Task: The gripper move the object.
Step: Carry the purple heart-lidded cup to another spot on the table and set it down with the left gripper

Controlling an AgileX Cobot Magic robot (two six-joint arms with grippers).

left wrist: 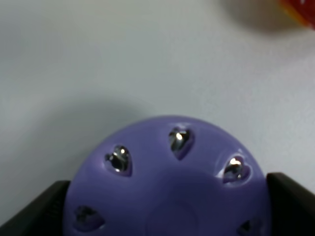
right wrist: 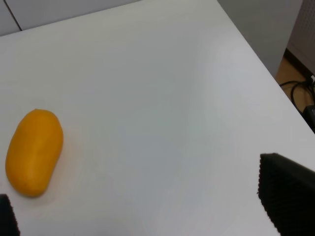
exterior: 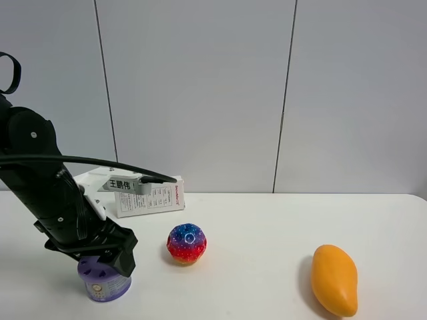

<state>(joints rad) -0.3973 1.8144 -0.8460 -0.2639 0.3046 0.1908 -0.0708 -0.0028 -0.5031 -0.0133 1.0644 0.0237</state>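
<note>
**Left hand clamped on the purple can**

At the near left of the counter, the purple can stood upright. The left hand was down over it, its fingers pressed against both sides. At the near right lay a mango, and the right hand above the counter there was spread wide. Farther back sat a speckled ball, then a white box.

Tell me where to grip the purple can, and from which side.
Grip the purple can on its round side wall just below the lid, coming straight down from above. It stands upright on the table, squat and with no handle, and the slotted lid gives no hold. The left gripper sits that way now, one finger against each side.
</note>
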